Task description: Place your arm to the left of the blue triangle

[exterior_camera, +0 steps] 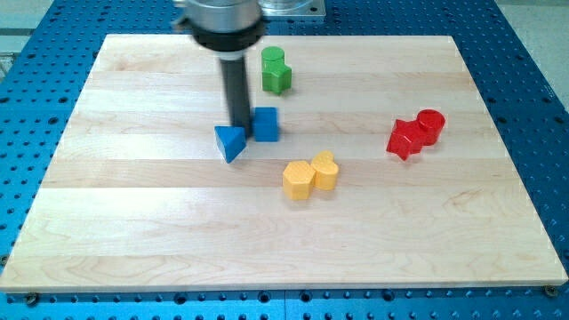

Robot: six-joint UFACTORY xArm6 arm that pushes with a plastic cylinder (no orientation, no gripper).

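Near the frame's centre-left, my tip (241, 125) sits wedged between the blue triangle (230, 142) and blue cube (266, 124), just above the triangle, not yet left; no claw exists.

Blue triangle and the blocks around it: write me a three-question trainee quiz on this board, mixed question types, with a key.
1. True or false: my tip rests at the view's left of the blue triangle.
2. Which block sits nearest the blue triangle? A) the blue cube B) the green block C) the red block
3. Fill in: the yellow block lies toward the view's ______ of the blue cube.

Key:
1. False: the tip stands just above the triangle, between it and the blue cube.
2. A
3. Bottom
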